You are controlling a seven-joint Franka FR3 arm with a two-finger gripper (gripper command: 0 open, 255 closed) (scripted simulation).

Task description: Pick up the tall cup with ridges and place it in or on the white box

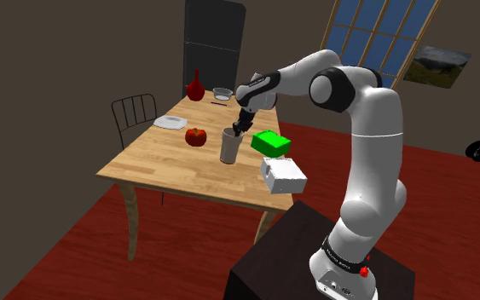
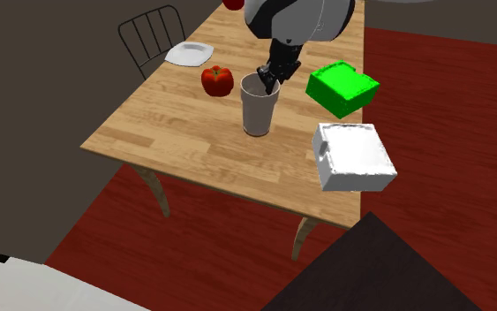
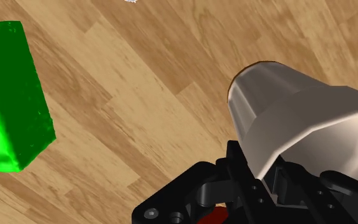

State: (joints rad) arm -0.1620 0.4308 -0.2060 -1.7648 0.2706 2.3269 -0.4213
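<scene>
Items on your wooden table (image 2: 162, 132):

- Tall pale-grey cup (image 2: 258, 113) — upright on the tabletop near the middle. It stands between the red fruit (image 2: 217, 80) on the second exterior view's left and the green box (image 2: 343, 88) on its right, touching neither.
- Gripper (image 2: 270, 81) — down at the cup's rim, on the green box's side. You cannot tell whether it is pinching the cup's wall or spread, because the cup hides the grip.
- White box (image 2: 354, 159) — at the table's near edge, just nearer than the green box and apart from the cup.
- White plate (image 2: 189, 54) — at the left edge, about midway along the table, beside the chair (image 2: 149, 35).
- Red vase (image 1: 195, 87) and clear bowl (image 1: 222, 94) — at the far end.
</scene>
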